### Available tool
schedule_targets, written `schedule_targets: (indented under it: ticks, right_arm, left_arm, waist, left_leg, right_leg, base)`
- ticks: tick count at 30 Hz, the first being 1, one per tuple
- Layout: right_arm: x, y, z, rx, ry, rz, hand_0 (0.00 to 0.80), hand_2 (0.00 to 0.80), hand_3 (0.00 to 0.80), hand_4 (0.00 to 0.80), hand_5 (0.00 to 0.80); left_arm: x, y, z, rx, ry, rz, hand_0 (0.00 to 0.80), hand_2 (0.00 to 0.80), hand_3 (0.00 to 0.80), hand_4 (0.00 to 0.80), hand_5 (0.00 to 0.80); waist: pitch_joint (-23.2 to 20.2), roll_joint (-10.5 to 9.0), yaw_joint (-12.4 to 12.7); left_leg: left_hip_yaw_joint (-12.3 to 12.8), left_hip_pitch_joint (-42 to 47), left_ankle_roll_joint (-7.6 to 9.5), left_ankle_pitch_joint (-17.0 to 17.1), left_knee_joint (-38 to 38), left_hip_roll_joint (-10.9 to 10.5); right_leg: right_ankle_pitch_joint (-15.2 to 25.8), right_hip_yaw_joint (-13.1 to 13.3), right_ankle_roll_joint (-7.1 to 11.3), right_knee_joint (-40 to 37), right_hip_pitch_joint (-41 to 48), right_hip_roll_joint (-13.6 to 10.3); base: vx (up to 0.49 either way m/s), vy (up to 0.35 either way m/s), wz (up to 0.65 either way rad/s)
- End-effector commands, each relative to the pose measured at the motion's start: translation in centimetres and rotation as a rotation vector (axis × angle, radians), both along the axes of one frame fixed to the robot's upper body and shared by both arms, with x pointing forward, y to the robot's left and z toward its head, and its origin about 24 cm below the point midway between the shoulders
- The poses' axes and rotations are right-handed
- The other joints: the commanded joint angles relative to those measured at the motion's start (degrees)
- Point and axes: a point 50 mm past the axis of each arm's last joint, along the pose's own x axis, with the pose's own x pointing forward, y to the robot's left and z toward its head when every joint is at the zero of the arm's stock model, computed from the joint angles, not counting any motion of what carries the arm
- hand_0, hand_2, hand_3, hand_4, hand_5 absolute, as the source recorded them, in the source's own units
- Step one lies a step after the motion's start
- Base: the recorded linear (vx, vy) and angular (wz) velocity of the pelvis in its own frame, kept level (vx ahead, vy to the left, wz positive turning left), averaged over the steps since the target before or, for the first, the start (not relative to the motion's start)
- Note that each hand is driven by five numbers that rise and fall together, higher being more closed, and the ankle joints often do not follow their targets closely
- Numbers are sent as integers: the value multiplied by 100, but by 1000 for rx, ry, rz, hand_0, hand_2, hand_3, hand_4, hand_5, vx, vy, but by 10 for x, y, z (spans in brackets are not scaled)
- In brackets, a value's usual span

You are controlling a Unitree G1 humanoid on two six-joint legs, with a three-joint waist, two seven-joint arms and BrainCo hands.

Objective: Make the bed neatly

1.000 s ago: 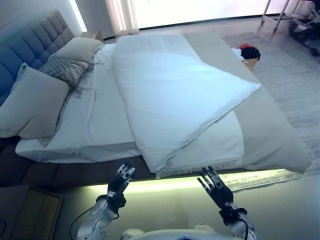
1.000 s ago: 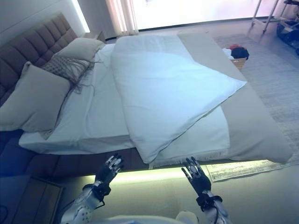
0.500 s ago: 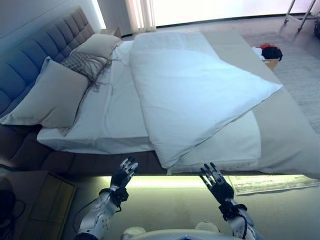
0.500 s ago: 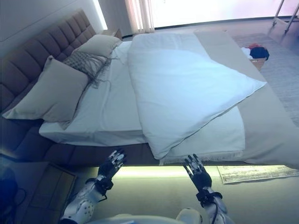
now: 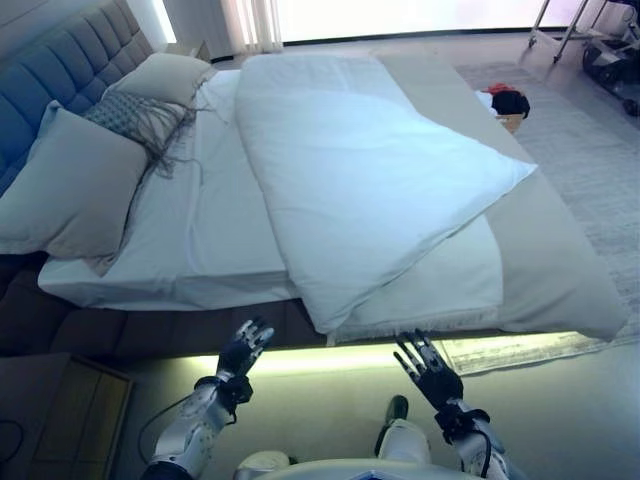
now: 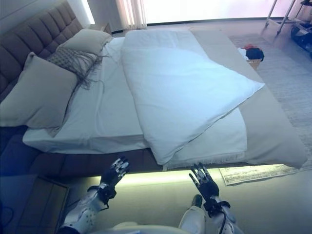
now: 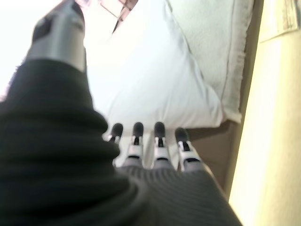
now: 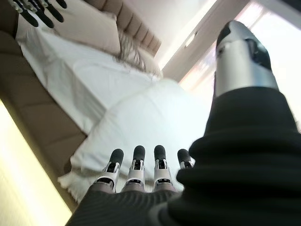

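The bed (image 5: 560,270) is messy. A big white duvet (image 5: 360,180) lies crooked on top of it, folded over so one corner points to the robot's right and another hangs over the near edge. A white sheet (image 5: 200,230) shows beside it, and a tan cover lies at the foot end. Two tan pillows (image 5: 70,190) and a grey fringed cushion (image 5: 135,120) sit by the padded headboard (image 5: 60,70).

The left hand (image 5: 243,352) and the right hand (image 5: 428,368) are both spread wide and hold nothing. They float just in front of the bed's near edge. The far end of the bed is in view.
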Motion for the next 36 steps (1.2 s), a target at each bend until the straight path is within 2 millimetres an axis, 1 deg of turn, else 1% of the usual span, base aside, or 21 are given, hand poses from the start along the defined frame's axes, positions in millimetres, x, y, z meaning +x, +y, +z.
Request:
schedule_targets:
  ticks: [1, 4, 6, 7, 10, 12, 13, 14, 15, 16, 19, 20, 23, 25, 27, 29, 30, 32, 33, 35, 36]
  right_arm:
    - [12, 10, 6, 31, -71, 22, 0, 0, 0, 0, 0]
    - [8, 7, 4, 7, -48, 19, 0, 0, 0, 0, 0]
    - [8, 6, 6, 7, -62, 37, 0, 0, 0, 0, 0]
    - [8, 3, 8, 11, -74, 58, 0, 0, 0, 0, 0]
    - [15, -3, 10, -17, -75, 88, 0, 0, 0, 0, 0]
    - [17, -7, 10, -38, -72, 101, 0, 0, 0, 0, 0]
    - [16, -10, 10, -47, -67, 92, 0, 0, 0, 0, 0]
    - [16, -12, 11, -48, -66, 86, 0, 0, 0, 0, 0]
    - [16, -16, 13, -47, -72, 71, 0, 0, 0, 0, 0]
    - [16, -17, 14, -42, -79, 68, 0, 0, 0, 0, 0]
    - [21, -14, 18, -31, -80, 60, 0, 0, 0, 0, 0]
    - [21, -13, 18, -28, -76, 58, 0, 0, 0, 0, 0]
    - [15, -10, 17, -16, -47, 61, 0, 0, 0, 0, 0]
    - [10, -8, 14, -19, -38, 76, 0, 0, 0, 0, 0]
    - [9, -5, 14, -14, -40, 79, 0, 0, 0, 0, 0]
    - [12, -2, 14, -18, -34, 69, 0, 0, 0, 0, 0]
    - [13, -2, 14, -15, -36, 63, 0, 0, 0, 0, 0]
    - [11, 2, 14, -7, -41, 58, 0, 0, 0, 0, 0]
    - [7, 6, 12, -9, -34, 57, 0, 0, 0, 0, 0]
    - [0, 2, 10, 7, -9, 13, 0, 0, 0, 0, 0]
    - [-2, 3, 8, 16, -6, 3, 0, 0, 0, 0, 0]
  left_arm:
    - [15, 5, 28, -2, -157, -18, 0, 0, 0, 0, 0]
    - [9, 4, 25, -24, -139, -5, 0, 0, 0, 0, 0]
    - [7, 6, 25, -34, -139, -6, 0, 0, 0, 0, 0]
    - [6, 5, 26, -34, -151, -14, 0, 0, 0, 0, 0]
    - [7, -1, 27, -68, -167, -7, 0, 0, 0, 0, 0]
    - [8, -9, 27, -79, -168, -5, 0, 0, 0, 0, 0]
    - [9, -14, 27, -88, -171, -15, 0, 0, 0, 0, 0]
    - [9, -16, 27, -91, -172, -23, 0, 0, 0, 0, 0]
    - [8, -20, 27, -98, -184, -41, 0, 0, 0, 0, 0]
    - [7, -20, 28, -100, -191, -48, 0, 0, 0, 0, 0]
    - [3, -12, 28, -96, -179, -25, 0, 0, 0, 0, 0]
    - [3, -11, 28, -95, -176, -20, 0, 0, 0, 0, 0]
    - [-3, -5, 25, -84, -159, -5, 0, 0, 0, 0, 0]
    - [-9, -3, 22, -85, -143, 7, 0, 0, 0, 0, 0]
    - [-13, -1, 18, -86, -131, 19, 0, 0, 0, 0, 0]
    - [-14, 2, 14, -90, -122, 22, 0, 0, 0, 0, 0]
    - [-13, 6, 14, -90, -125, 15, 0, 0, 0, 0, 0]
    - [-13, 13, 16, -82, -139, -5, 0, 0, 0, 0, 0]
    - [-12, 15, 18, -70, -143, -13, 0, 0, 0, 0, 0]
    - [-7, 23, 24, -40, -142, -39, 0, 0, 0, 0, 0]
    - [-4, 24, 27, -33, -148, -49, 0, 0, 0, 0, 0]
  waist:
    - [71, -351, 50]
    - [21, -387, -7]
    - [9, -376, -45]
    - [-28, -382, -57]
    - [-86, -377, -47]
    - [-87, -403, -49]
    - [-37, -424, -34]
    - [-19, -418, -35]
    - [98, -434, 15]
    - [161, -421, 44]
    - [263, -304, 200]
    - [262, -305, 213]
    - [176, -129, 467]
    - [174, -33, 645]
    - [223, 53, 763]
    - [254, 123, 773]
    - [287, 109, 763]
    - [248, 27, 741]
    - [179, 20, 756]
    - [74, -60, 754]
    - [19, -97, 787]
  left_leg:
    - [92, 123, 559, -636, 579, -579]
    - [170, 234, 557, -934, 958, -432]
    - [181, 271, 510, -996, 1163, -337]
    - [184, 174, 373, -826, 1583, -223]
    - [166, -75, 136, -433, 2428, -87]
    - [205, -516, -141, 76, 3515, 61]
    - [203, -954, -313, 441, 4022, 231]
    - [189, -1133, -357, 530, 4142, 323]
    - [186, -1548, -381, 688, 4167, 561]
    - [181, -1674, -387, 757, 4032, 645]
    - [67, -1560, -406, 1149, 2076, 797]
    - [53, -1513, -410, 1184, 1922, 791]
    - [-356, -1466, -737, 1973, 223, 1002]
    - [-574, -1608, -946, 2475, -300, 1234]
    - [-648, -1750, -1041, 2668, -400, 1402]
    - [-493, -1783, -1026, 2546, -208, 1451]
    - [-412, -1776, -971, 2335, -10, 1390]
    - [-178, -1731, -783, 1660, 295, 1224]
    - [-194, -1645, -783, 1633, 228, 1185]
    - [-48, -1629, -614, 1408, 500, 1044]
    - [-34, -1660, -513, 1288, 615, 949]
  right_leg:
    - [1073, -50, 67, -790, 158, 89]
    - [1078, 65, 55, -427, 235, 28]
    - [856, 78, -15, -326, 292, 116]
    - [586, 101, -163, -308, 413, 270]
    - [225, 26, -400, -373, 643, 494]
    - [-74, -75, -650, -430, 884, 632]
    - [-228, -99, -808, -450, 1051, 705]
    - [-274, -113, -856, -450, 1095, 738]
    - [-378, -99, -928, -439, 1239, 787]
    - [-426, -81, -947, -439, 1298, 825]
    - [-559, 60, -868, -496, 1429, 1025]
    - [-565, 72, -859, -504, 1440, 1031]
    - [-705, 151, -798, -620, 1671, 1245]
    - [-896, 191, -836, -612, 1852, 1312]
    - [-1090, 169, -890, -474, 1930, 1296]
    - [-1232, 96, -895, -276, 1975, 1176]
    - [-1303, 63, -843, -146, 2029, 1030]
    - [-1295, 21, -659, 9, 2059, 698]
    - [-1263, -50, -522, 86, 2116, 514]
    - [-1243, -94, -266, 128, 2385, 200]
    - [-1125, -127, -236, 165, 2451, 21]
  base:
    - [359, -278, 39]
    - [375, -296, 33]
    - [283, -264, 27]
    - [254, -285, 21]
    - [241, -260, 0]
    - [189, -249, -25]
    - [114, -174, -16]
    - [102, -154, -4]
    - [70, -83, -2]
    - [120, -64, 4]
    - [207, 59, -3]
    - [249, 101, -2]
    - [389, 157, -6]
    - [419, 178, -7]
    - [364, 188, -18]
    - [313, 207, -36]
    - [291, 207, -28]
    - [297, 216, -4]
    - [344, 247, 2]
    - [364, 216, -3]
    - [316, 162, 13]
